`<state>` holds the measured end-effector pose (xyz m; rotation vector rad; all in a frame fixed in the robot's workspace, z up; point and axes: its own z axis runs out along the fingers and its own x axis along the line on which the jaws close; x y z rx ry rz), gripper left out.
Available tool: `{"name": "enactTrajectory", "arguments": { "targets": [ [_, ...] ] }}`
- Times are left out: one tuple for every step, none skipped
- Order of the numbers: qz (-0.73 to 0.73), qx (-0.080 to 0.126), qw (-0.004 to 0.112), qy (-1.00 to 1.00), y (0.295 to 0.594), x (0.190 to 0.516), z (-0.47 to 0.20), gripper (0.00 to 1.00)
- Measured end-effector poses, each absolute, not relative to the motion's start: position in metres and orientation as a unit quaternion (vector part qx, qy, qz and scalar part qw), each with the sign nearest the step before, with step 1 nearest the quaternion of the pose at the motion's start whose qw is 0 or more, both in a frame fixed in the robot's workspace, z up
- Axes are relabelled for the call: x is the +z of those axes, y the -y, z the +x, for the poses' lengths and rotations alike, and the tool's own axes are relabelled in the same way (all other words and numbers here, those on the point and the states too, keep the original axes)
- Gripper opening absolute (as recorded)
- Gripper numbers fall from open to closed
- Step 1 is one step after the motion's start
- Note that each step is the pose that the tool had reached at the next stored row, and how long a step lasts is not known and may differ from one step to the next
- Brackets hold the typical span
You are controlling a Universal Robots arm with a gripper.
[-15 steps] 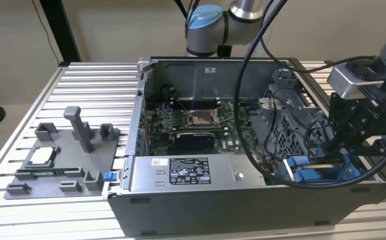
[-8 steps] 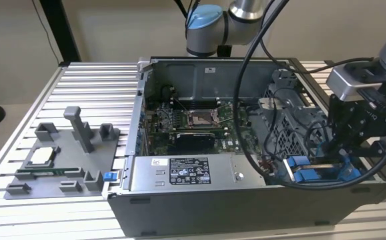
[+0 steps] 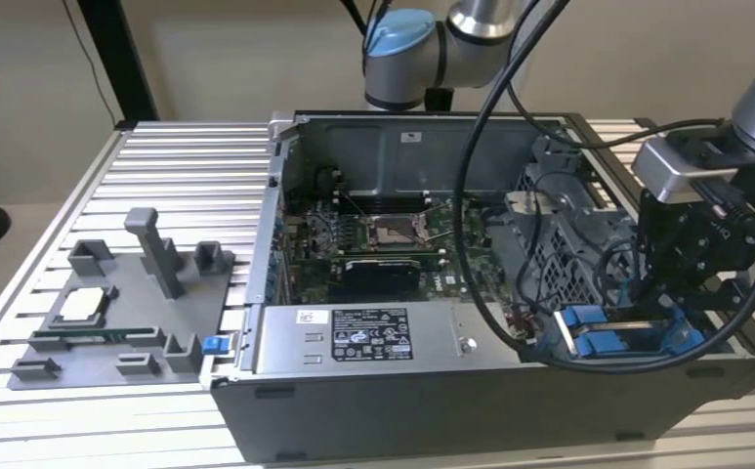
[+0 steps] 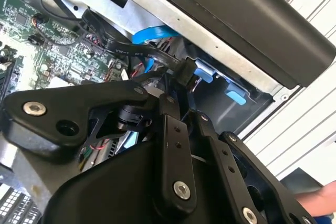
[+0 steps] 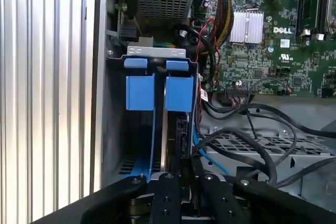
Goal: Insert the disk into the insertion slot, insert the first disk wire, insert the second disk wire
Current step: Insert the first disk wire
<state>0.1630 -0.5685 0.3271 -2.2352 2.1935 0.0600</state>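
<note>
In the exterior view the open computer case [image 3: 351,410] lay on the slatted table [image 3: 182,166]. The gripper [image 3: 657,308] reached down into the corner of the case at that view's right, past the end of the power-supply box [image 3: 364,337]. The disk [image 3: 599,342] showed there as bright blue frame pieces just under the arm.

In the second wrist view the two fingers [image 4: 169,129] stood drawn nearly together. At their tips sat the black plug of a disk wire [image 4: 184,72] — pinched between them, as far as I could judge, though the contact itself was hidden. A blue cable [image 4: 152,36] curved just behind the plug, not far from the motherboard [image 4: 58,51].

In the first wrist view the disk's blue tabs stood inside the insertion slot [image 5: 113,129], so the disk looked seated in the bay. The gripper was close against the disk's near edge, with loose black cables [image 5: 252,145] beside it.

The step in hand appeared to be plugging in a wire. To do it well, the plug should be held square to the disk's socket and pushed straight in, not at a slant — and the slack kept clear of the blue cable and the black cables, which could snag it or drag the plug sideways.
</note>
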Motion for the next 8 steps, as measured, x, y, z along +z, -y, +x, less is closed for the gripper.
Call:
{"name": "enactTrajectory", "arguments": {
  "targets": [
    [-0.714,0.019,0.005,-0.700,0.5685,0.3270,0.1629,0.00],
    [-0.714,0.019,0.005,-0.700,0.5685,0.3270,0.1629,0.00],
    [-0.714,0.020,0.005,-0.700,0.5684,0.3263,0.1629,0.00],
    [-0.714,0.020,0.005,-0.700,0.5684,0.3262,0.1629,0.00],
    [-0.714,0.020,0.005,-0.700,0.5684,0.3261,0.1629,0.00],
    [-0.714,0.019,0.005,-0.700,0.5685,0.3261,0.1629,1.00],
    [-0.714,0.019,0.005,-0.700,0.5685,0.3262,0.1629,1.00],
    [-0.714,0.019,0.005,-0.700,0.5685,0.3262,0.1629,1.00]
  ]
}}
